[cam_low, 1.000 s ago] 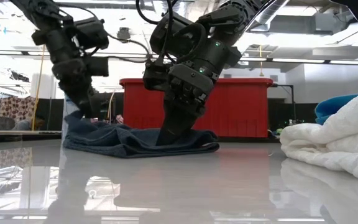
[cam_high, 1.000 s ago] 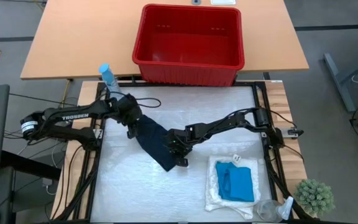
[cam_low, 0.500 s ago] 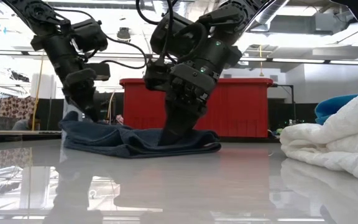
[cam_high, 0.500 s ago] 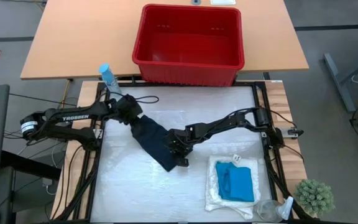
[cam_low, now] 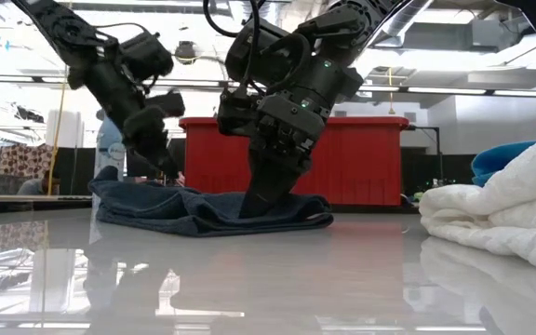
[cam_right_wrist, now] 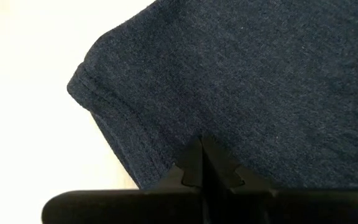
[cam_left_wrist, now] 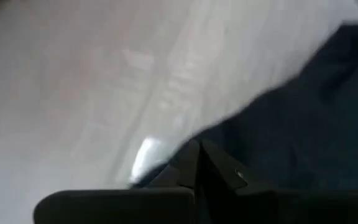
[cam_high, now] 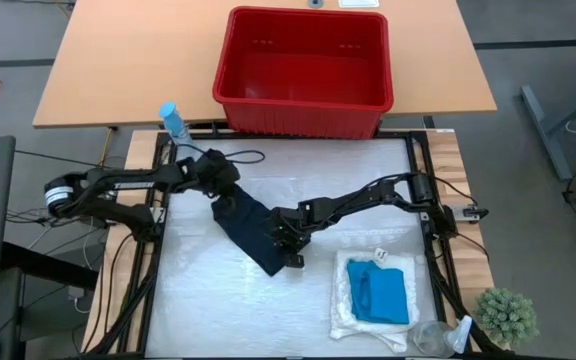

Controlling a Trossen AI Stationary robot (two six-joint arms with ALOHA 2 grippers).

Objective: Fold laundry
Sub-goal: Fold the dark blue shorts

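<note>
Navy garment (cam_high: 251, 228) lies mid-table. I see my right gripper (cam_high: 286, 243) pressed together, tips down on it; left gripper (cam_high: 220, 197) pressed together at its far corner.

The soft knit garment (cam_high: 248, 228) is dark navy, its weave faintly flecked with lighter blue. The folded textured cloth (cam_high: 353, 305) is cream-white, and the small garment (cam_high: 381, 294) lying on it is bright turquoise. The plastic basket (cam_high: 304, 112) is plain red with ribbed walls. The worktop (cam_high: 198, 300) is glossy white, perhaps faintly mottled. Both arms are black.
</note>
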